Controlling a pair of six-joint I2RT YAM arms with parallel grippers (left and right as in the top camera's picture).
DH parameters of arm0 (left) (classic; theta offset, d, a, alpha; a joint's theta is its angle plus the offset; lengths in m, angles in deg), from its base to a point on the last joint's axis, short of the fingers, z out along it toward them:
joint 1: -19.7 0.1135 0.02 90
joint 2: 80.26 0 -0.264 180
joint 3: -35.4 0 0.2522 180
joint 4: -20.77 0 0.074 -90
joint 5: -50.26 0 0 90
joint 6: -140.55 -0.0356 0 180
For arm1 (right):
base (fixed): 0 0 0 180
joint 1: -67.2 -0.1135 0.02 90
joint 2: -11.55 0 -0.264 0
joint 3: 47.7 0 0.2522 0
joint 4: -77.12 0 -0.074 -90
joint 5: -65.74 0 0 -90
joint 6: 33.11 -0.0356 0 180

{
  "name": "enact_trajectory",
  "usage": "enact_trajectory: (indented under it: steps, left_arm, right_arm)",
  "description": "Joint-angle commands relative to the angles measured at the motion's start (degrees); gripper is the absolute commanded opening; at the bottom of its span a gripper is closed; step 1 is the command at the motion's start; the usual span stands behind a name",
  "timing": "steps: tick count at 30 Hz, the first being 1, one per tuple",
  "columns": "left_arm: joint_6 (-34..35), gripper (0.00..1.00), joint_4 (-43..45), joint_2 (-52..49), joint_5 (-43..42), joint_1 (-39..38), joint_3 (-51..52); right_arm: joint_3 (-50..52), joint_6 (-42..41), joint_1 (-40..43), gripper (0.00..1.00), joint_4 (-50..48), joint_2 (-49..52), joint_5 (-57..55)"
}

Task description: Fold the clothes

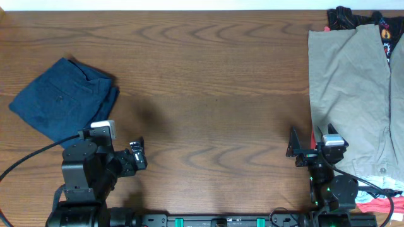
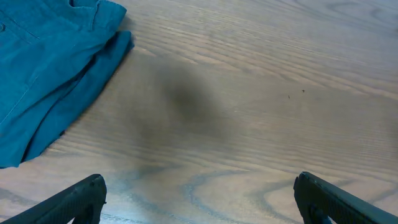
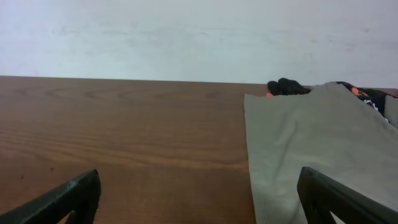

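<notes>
From overhead, I see the clothes lying on the worktop at its far left, one layer over another, well apart from the other garments. My left end effector sits nearer to me than the clothes and to their right, not touching them. Through the left wrist camera they lie ahead and to the left of the fingers. Along the worktop's right side, a larger garment stretches from the far edge toward me. It lies on another garment, which pokes out behind it at the far right corner. My right end effector sits just left of the larger garment's near part.
</notes>
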Motion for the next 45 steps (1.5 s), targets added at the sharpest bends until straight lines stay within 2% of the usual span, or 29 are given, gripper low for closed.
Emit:
enact_trajectory:
  steps: [1,9,12,21,25,29,38,45]
  left_arm:
    - [0.24,0.98,0.22,0.02,0.66,-0.07,-0.13]
    - [0.26,0.98,0.22,1.07,0.66,-0.07,-0.13]
    - [-2.32,0.98,-1.14,3.39,3.52,-0.17,-0.11]
    - [-2.56,0.98,-0.33,19.32,4.7,-2.73,9.66]
    - [-2.58,0.98,5.7,25.64,4.87,-2.8,17.84]
    - [-2.58,0.98,15.5,30.32,5.11,-2.8,26.36]
    - [-3.45,0.98,45.72,30.91,7.19,-2.8,42.88]
    - [-3.39,0.98,46.9,30.91,7.13,-2.8,44.46]
  right_arm:
    - [0.15,0.85,-0.33,0.99,0.2,-0.35,-0.83]
    - [0.15,0.85,-0.33,0.99,0.2,-0.35,-0.83]
    - [0.15,0.85,-0.33,0.99,0.2,-0.35,-0.81]
    - [0.15,0.85,-0.33,0.99,0.2,-0.35,-0.83]
    - [0.15,0.85,-0.33,0.99,0.2,-0.35,-0.83]
    - [0.15,0.85,-0.33,0.99,0.2,-0.35,-0.81]
    - [0.15,0.85,-0.33,0.99,0.2,-0.35,-0.83]
    - [0.15,0.85,-0.33,0.99,0.2,-0.35,-0.83]
